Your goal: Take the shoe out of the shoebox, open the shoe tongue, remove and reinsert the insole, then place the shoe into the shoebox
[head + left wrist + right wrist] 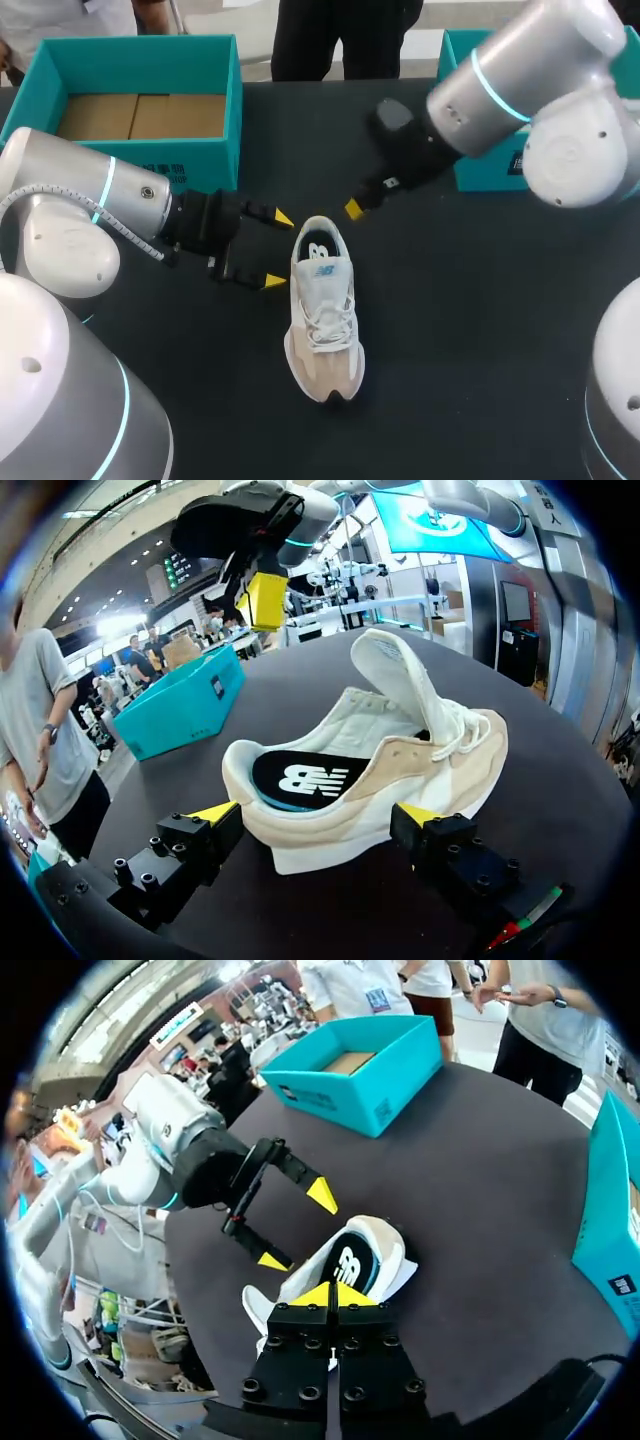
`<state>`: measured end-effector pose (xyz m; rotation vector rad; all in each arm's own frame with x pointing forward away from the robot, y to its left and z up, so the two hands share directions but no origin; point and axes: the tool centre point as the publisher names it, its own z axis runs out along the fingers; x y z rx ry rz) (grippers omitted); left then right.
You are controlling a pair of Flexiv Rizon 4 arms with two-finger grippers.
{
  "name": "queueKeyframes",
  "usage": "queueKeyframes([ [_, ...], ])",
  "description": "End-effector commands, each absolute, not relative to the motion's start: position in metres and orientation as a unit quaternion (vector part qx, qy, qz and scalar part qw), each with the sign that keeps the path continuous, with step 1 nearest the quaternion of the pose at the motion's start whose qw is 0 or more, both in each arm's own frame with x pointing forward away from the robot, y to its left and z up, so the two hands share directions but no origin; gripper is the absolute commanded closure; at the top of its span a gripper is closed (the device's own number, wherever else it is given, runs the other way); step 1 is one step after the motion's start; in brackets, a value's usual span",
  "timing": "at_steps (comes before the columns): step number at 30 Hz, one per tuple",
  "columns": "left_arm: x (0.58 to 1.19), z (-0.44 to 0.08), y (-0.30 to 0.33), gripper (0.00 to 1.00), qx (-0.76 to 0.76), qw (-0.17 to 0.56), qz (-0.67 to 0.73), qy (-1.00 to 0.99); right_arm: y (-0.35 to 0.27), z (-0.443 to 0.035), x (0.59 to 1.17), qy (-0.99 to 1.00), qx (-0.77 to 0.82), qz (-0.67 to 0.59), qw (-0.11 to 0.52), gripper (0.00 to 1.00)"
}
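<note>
- Fingers (185, 852) of the left hand (279, 250) (318, 814) stand wide apart, gripping nothing.
- The shoe (322, 320) (400, 770) has its heel just ahead of this hand and partly between the yellow tips. I cannot tell whether either tip touches it.
- It rests on its sole on the dark surface (480, 300), heel end nearest the left hand and toe end farther off.
- The tongue (400, 675) is lifted and stands up from the laces.
- The black insole (300, 778) with its white mark lies inside the shoe, seen through the opening just past the left hand's tips.
- The right hand (353, 208) (330, 1295) has its tips pressed together with nothing between them. It hangs above the surface near the heel, on the far side of the shoe from the left hand and clear of it.
- The open teal shoebox (225, 100) (400, 1070) stands behind the left hand, beside its arm, well apart from the shoe.
- A second teal box (480, 170) (185, 705) sits behind the right hand, partly hidden by its arm.
</note>
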<state>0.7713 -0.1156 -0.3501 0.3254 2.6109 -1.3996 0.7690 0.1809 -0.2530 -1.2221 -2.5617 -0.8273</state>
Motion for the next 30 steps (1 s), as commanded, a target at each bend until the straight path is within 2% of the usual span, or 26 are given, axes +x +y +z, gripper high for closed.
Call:
queueKeyframes([
  [1,0.771,-0.35,-0.116,0.0,0.109,0.081,-0.467,0.874,0.186,-0.25,0.771,-0.873,-0.435,-0.218,0.018,1.0],
  [8,0.774,-0.335,-0.095,0.0,0.125,0.102,-0.442,0.882,0.186,-0.25,0.771,-0.873,-0.435,-0.218,0.018,1.0],
  [14,0.781,-0.318,-0.073,0.0,0.116,0.109,-0.446,0.881,0.2,-0.27,0.776,-0.824,-0.527,-0.198,-0.059,1.0],
  [17,0.784,-0.309,-0.06,0.0,0.115,0.114,-0.452,0.877,0.212,-0.282,0.774,-0.8,-0.564,-0.192,-0.074,1.0],
  [26,0.803,-0.297,-0.038,0.0,0.096,0.127,-0.454,0.877,0.236,-0.32,0.76,-0.755,-0.628,-0.163,-0.093,1.0],
  [30,0.807,-0.3,-0.037,0.0,0.078,0.13,-0.447,0.881,0.237,-0.321,0.758,-0.754,-0.629,-0.17,-0.09,1.0],
])
